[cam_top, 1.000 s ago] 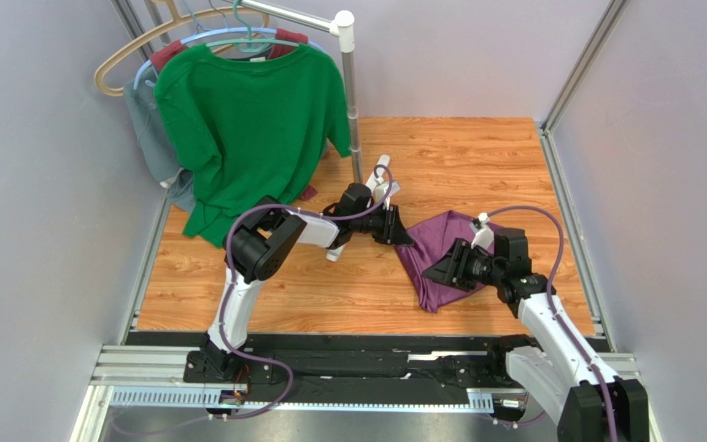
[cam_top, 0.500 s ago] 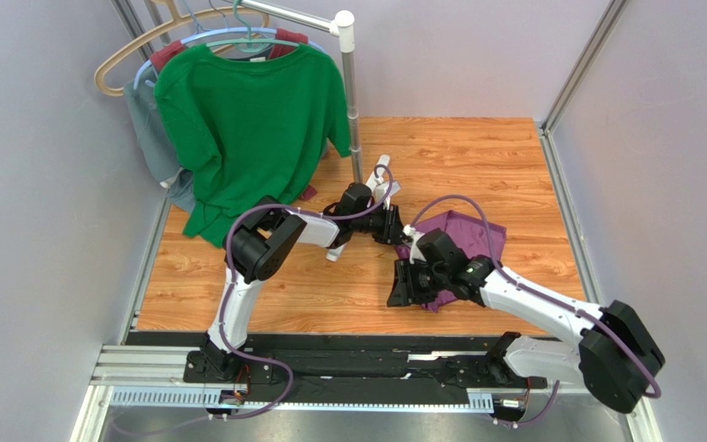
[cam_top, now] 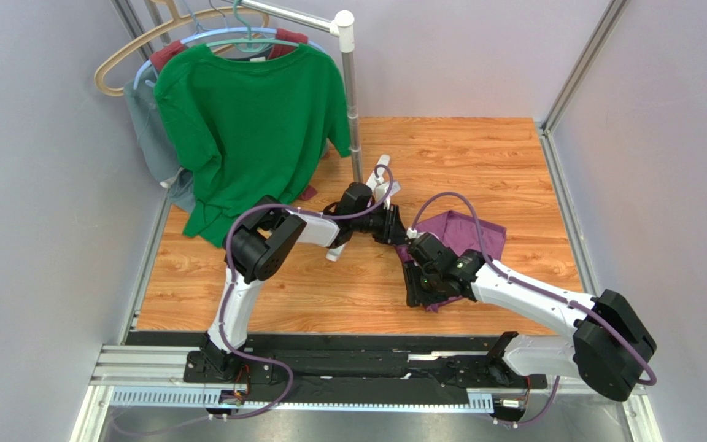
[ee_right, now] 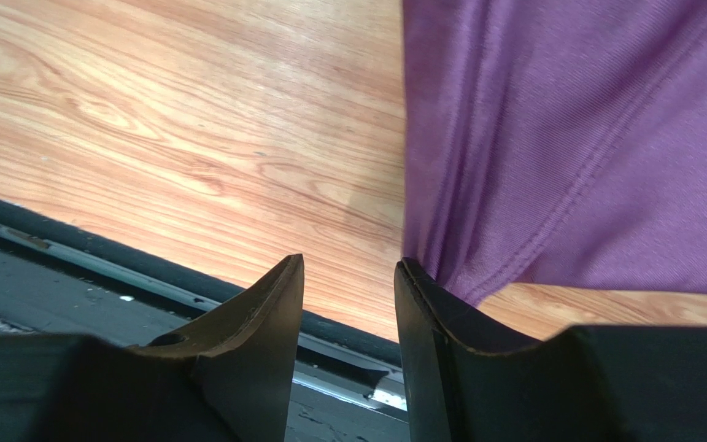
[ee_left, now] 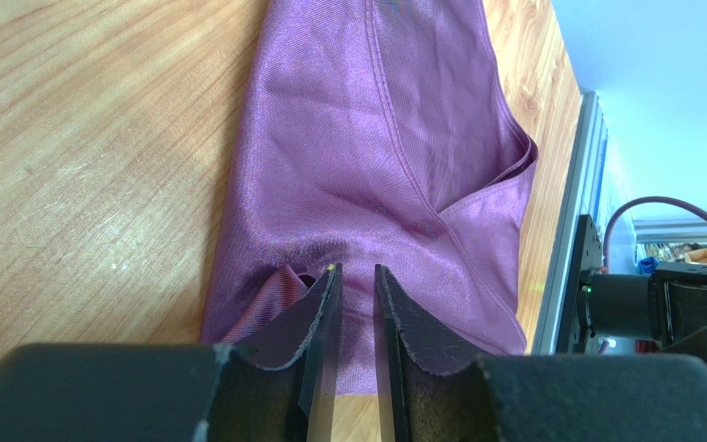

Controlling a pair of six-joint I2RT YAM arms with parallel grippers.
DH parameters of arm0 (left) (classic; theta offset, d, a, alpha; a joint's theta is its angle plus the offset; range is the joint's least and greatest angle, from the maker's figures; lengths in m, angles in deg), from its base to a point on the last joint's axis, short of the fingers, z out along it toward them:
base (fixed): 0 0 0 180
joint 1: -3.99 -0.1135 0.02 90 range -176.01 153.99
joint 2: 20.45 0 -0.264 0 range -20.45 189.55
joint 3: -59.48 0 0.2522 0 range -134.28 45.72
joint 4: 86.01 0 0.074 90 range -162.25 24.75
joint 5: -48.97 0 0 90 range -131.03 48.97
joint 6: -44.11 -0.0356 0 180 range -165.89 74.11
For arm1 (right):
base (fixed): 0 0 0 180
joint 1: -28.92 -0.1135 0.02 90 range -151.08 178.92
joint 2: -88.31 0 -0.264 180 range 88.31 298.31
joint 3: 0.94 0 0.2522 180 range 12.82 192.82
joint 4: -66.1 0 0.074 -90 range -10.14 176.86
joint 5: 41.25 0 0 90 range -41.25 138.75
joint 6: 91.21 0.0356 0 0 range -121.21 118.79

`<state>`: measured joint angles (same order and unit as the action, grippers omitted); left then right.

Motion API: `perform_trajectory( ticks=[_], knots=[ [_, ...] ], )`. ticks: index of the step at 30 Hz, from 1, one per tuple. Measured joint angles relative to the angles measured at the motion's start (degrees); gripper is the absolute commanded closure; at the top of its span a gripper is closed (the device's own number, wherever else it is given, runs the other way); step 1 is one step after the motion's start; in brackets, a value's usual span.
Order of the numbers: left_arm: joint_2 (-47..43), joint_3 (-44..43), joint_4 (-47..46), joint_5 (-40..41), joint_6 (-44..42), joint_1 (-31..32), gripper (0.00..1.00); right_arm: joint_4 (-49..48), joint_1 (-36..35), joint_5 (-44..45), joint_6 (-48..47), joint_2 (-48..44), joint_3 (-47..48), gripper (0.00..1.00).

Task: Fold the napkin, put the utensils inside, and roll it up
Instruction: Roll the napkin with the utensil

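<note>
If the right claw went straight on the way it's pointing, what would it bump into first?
Probably the bare wooden table. The napkin edge lies just beside that line, so it might brush the cloth too.

Top external: fixed, high behind the arm bases [cam_top: 210,364], tilted down toward the far edge of the table [cam_top: 477,157], wide enough to take in the whole tabletop. Left wrist: right behind the left gripper [ee_left: 357,276], low over the wood and very close, facing along the napkin [ee_left: 376,166] toward the table's right edge. Right wrist: behind the right gripper [ee_right: 348,267], also close, looking steeply down at the near edge and its black strip [ee_right: 53,276]. All three share the napkin and that near edge.
</note>
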<state>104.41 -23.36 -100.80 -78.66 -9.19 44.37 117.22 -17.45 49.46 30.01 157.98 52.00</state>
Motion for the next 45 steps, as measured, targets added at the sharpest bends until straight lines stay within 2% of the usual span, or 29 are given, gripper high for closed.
perform_trajectory(
  ticks=[27,45],
  knots=[
    [0.0,-1.6,3.4,0.0,-1.3,0.0,0.72,2.7,0.0,5.5,0.0,-0.5,0.2,0.57],
    [0.0,-1.9,4.1,0.0,-1.6,0.0,0.73,3.8,0.0,6.8,-0.1,-1.9,0.4,0.53]
  ],
)
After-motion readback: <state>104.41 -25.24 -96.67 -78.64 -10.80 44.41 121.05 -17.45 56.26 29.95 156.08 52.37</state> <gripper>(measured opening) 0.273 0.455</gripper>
